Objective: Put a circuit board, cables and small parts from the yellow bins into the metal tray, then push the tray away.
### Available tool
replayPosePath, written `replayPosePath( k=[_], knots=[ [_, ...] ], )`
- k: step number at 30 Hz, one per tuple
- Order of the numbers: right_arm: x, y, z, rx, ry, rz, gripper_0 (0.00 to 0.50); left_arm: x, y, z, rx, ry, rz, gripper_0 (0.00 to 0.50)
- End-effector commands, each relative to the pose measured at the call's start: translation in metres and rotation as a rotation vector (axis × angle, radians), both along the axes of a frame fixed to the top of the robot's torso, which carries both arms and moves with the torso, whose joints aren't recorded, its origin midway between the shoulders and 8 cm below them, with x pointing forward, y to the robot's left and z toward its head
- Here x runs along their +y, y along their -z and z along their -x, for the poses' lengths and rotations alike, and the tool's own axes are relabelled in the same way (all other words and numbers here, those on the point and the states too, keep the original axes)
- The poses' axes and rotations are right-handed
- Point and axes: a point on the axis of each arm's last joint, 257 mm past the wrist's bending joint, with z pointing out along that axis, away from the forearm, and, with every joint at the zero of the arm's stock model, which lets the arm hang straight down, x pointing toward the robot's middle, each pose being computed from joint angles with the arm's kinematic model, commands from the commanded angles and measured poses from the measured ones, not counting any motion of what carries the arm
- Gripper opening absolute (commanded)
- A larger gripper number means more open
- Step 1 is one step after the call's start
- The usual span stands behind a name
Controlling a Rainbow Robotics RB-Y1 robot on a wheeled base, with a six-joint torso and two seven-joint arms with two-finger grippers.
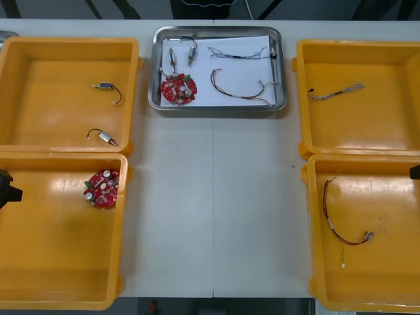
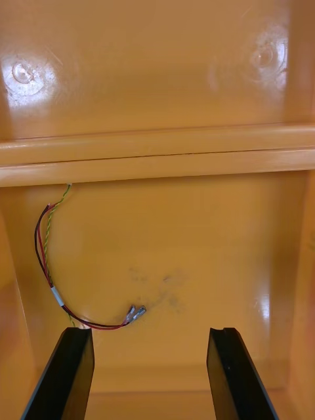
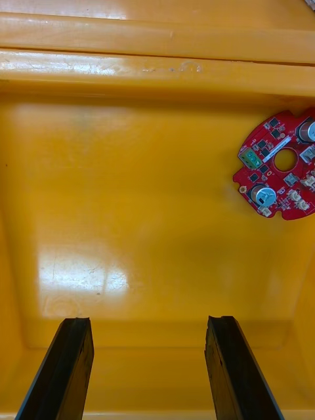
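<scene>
My left hand [image 3: 147,321] hangs released over the near left bin [image 1: 59,275], its two black fingers standing apart with nothing between them. The right hand [image 2: 149,331] is released in the same way over the near right bin [image 1: 387,289]. Both bins are glossy moulded plastic with rounded corners and a raised rim. Beyond the left fingers, toward the bin's inner wall, a round red circuit board [image 3: 282,174] lies flat on the floor, with a centre hole and small silver cans on its face. Close ahead of the right fingers a red and yellow cable [image 2: 57,296] lies in a loose curve, untouched, and ends in metal terminals. Farther out I see the far left bin [image 1: 39,125] with two small metal parts [image 1: 103,86] on thin dark leads, well apart, and the far right bin [image 1: 387,125] with a twisted cable [image 1: 336,92]. Between these two sits the metal tray [image 1: 216,108], shiny at the rim and white inside. It holds a second circuit board [image 1: 178,88], two more small parts [image 1: 172,58], a blue and white cable [image 1: 239,54] and a second red and yellow lead [image 1: 231,94]. The worktop [image 1: 210,210] is light and matte, with a seam down its middle.
</scene>
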Motion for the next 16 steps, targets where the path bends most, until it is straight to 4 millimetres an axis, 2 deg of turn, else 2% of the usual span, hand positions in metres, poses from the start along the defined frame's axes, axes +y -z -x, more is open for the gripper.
replayPosePath(
  k=[1,16],
  knots=[
    [-0.0035,-0.0094,-0.0022,-0.007,-0.011,0.039,0.500,0.0059,-0.0035,0.0072,0.011,0.088,-0.078,0.500],
    [-0.0035,-0.0094,-0.0022,-0.007,-0.011,0.039,0.500,0.0059,-0.0035,0.0072,0.011,0.088,-0.078,0.500]
  ],
)
